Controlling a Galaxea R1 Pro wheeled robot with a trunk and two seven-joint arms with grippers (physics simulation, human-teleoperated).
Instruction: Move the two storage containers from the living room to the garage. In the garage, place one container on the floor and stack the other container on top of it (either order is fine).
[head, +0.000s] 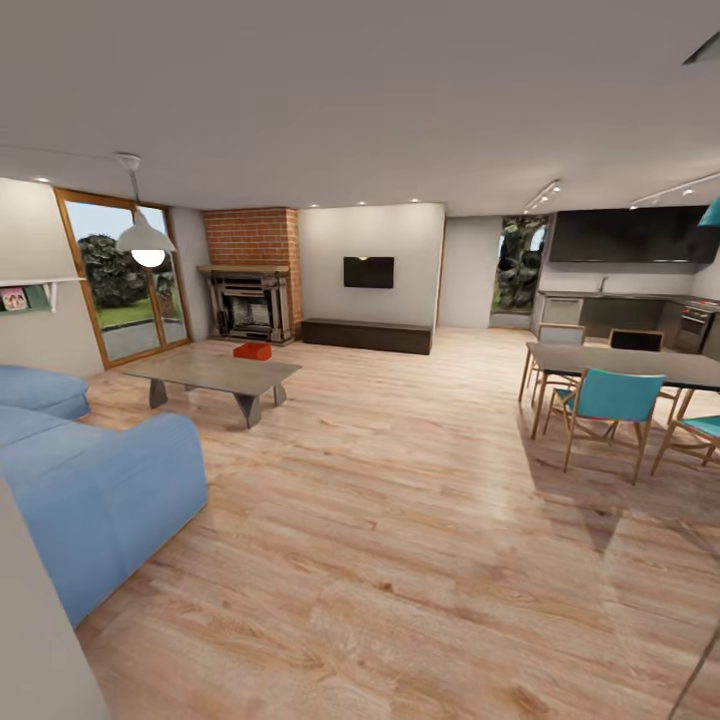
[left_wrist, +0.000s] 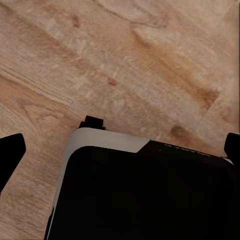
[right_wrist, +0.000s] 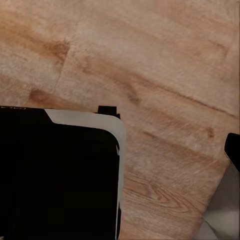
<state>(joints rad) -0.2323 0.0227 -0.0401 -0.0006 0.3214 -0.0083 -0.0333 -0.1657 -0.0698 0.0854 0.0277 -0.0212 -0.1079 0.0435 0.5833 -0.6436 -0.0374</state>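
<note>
I am in the living room. An orange-red storage container (head: 252, 350) sits on the floor just behind a low grey coffee table (head: 215, 374), in front of the fireplace (head: 250, 303). It is several metres away across the room. My left gripper (left_wrist: 121, 150) hangs open over the wood plank flooring with nothing between its fingertips (left_wrist: 10, 155). My right gripper (right_wrist: 120, 150) is also spread open and empty; one fingertip (right_wrist: 233, 149) shows at the picture's edge. Both hang just above my dark base (left_wrist: 145, 195). The garage is out of view.
A blue sofa (head: 95, 480) stands close on the left. A dining table (head: 640, 365) with teal chairs (head: 610, 405) is on the right, with a kitchen counter (head: 610, 310) behind it. Glass doors (head: 125, 280) are at far left. Wood plank flooring (head: 400, 500) stretches between the furniture.
</note>
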